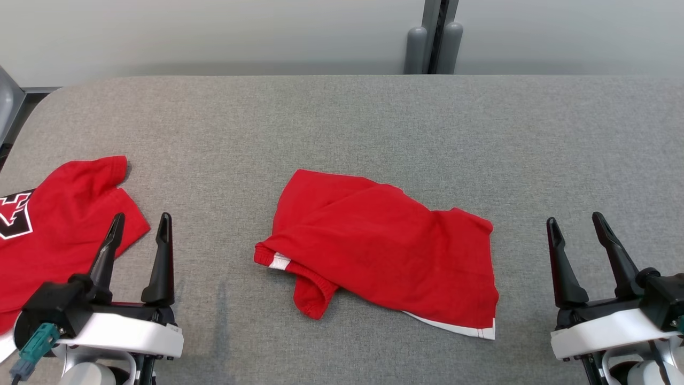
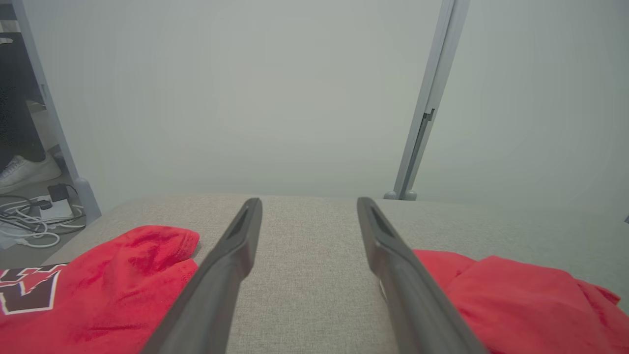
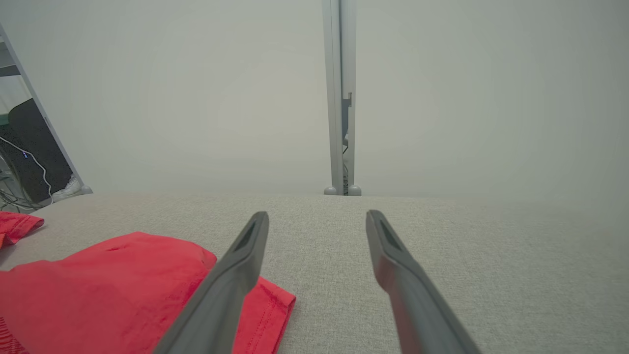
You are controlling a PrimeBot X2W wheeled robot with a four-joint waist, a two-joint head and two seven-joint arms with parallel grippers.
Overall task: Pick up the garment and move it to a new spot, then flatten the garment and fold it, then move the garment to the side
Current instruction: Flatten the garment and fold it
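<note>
A red garment [image 1: 385, 246] with white trim lies crumpled and partly doubled over in the middle of the grey padded table [image 1: 342, 117]. It also shows in the left wrist view [image 2: 530, 300] and the right wrist view [image 3: 108, 285]. My left gripper [image 1: 142, 218] [image 2: 308, 202] is open at the lower left, over bare table to the left of that garment, with nothing between its fingers. My right gripper [image 1: 574, 218] [image 3: 317, 214] is open at the lower right, to the right of the garment and apart from it.
A second red garment [image 1: 64, 224] [image 2: 108, 290] with a black and white print lies at the table's left edge, just left of my left gripper. A grey post [image 1: 433, 37] stands behind the table. Cables [image 2: 29, 226] and a shoe [image 2: 24, 169] are on the floor to the left.
</note>
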